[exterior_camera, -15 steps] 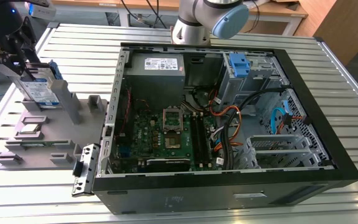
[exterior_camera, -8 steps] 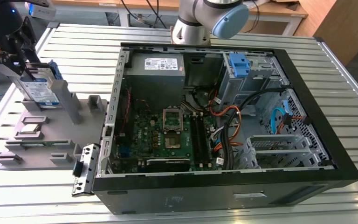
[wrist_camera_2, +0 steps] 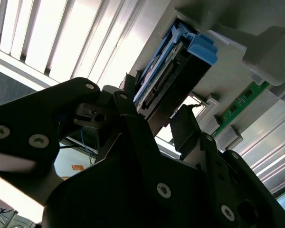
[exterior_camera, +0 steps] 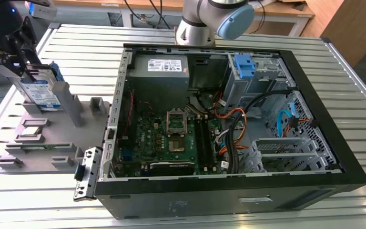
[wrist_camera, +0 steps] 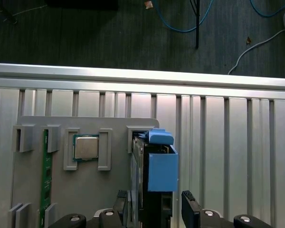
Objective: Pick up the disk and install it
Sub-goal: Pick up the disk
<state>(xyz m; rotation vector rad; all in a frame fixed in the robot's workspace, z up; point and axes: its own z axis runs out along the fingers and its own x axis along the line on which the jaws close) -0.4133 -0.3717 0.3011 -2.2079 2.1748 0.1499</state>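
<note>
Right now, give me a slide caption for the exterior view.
Gripper at the disk standing upright in the grey fixture, open computer case on the exterior view's right.

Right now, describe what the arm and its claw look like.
The arm is a silver-grey tube with a light-blue round joint cap. The claw is matte black, built from flat angular links studded with silver screw heads.

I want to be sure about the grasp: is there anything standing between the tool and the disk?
Nothing visible stands between them. In the first wrist view the tool straddles the disk, which stands upright in its slot of the grey holder.
</note>
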